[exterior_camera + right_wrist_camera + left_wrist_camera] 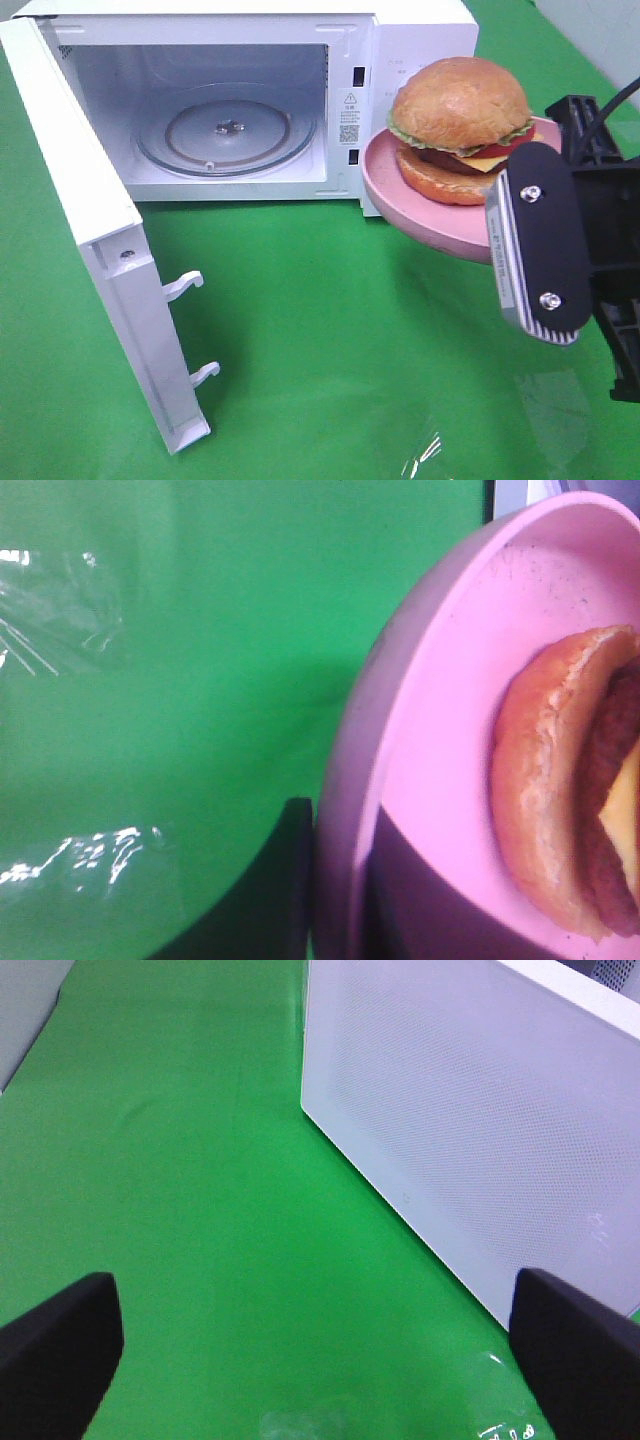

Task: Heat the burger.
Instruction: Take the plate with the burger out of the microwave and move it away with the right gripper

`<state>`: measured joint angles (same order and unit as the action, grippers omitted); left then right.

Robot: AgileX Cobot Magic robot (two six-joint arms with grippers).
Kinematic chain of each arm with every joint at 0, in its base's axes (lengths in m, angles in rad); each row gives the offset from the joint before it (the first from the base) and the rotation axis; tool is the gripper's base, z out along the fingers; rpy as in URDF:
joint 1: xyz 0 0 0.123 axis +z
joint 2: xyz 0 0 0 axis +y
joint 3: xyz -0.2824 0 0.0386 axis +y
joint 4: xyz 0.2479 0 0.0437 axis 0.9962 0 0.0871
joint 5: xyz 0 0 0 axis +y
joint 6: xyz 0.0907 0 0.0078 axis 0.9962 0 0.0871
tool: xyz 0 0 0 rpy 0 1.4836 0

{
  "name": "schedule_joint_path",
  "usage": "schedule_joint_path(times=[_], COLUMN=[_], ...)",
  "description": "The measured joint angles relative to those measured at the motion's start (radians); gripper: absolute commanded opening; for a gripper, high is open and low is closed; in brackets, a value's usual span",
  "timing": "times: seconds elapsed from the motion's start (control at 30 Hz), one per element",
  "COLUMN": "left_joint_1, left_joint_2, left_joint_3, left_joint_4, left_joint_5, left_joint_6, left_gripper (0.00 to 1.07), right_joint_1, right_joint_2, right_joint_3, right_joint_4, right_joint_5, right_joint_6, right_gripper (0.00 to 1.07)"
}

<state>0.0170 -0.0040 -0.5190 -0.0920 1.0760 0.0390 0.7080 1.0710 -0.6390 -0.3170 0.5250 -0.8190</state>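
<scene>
We've got the white microwave oven [240,100] standing with its door [100,250] swung wide, and the round glass turntable [228,130] inside sits bare and waiting. So the opening part looks done, we'd say. The burger [460,130], glossy golden-brown bun with green lettuce, yellow cheese and red tomato, rides on a round pink plate [400,200] held up off the green cloth [330,350], just beside the oven's control panel and outside the cavity. Our right gripper [540,245] is pinched narrow on the plate's rim, one finger [270,890] under the edge. Our left gripper [320,1345] hangs spread wide with nothing between its fingers, near the door's outer face. Left to do, as we judge it: slide the plate onto the turntable, let go, close the door and start the heating.
</scene>
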Motion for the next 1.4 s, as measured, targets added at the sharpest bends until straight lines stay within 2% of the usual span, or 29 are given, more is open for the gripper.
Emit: schedule_joint_path(times=[0.2,0.5,0.77,1.07,1.4], left_joint_1=[0.0,0.0,0.0,0.0,0.0], left_joint_2=[0.0,0.0,0.0,0.0,0.0], left_joint_3=[0.0,0.0,0.0,0.0,0.0], left_joint_4=[0.0,0.0,0.0,0.0,0.0], left_joint_5=[0.0,0.0,0.0,0.0,0.0], left_joint_6=[0.0,0.0,0.0,0.0,0.0], left_gripper=[0.97,0.97,0.97,0.97,0.97], right_joint_1=[0.0,0.0,0.0,-0.001,-0.001], right_joint_2=[-0.038,-0.039,-0.032,0.053,0.174], right_joint_3=[0.0,0.0,0.0,0.0,0.0], right_joint_4=[-0.072,-0.208,-0.23,-0.28,-0.367], right_joint_5=[0.15,0.221,0.303,0.346,0.377], right_joint_6=[0.23,0.544,0.766,0.919,1.225], right_gripper=[0.0,0.0,0.0,0.0,0.0])
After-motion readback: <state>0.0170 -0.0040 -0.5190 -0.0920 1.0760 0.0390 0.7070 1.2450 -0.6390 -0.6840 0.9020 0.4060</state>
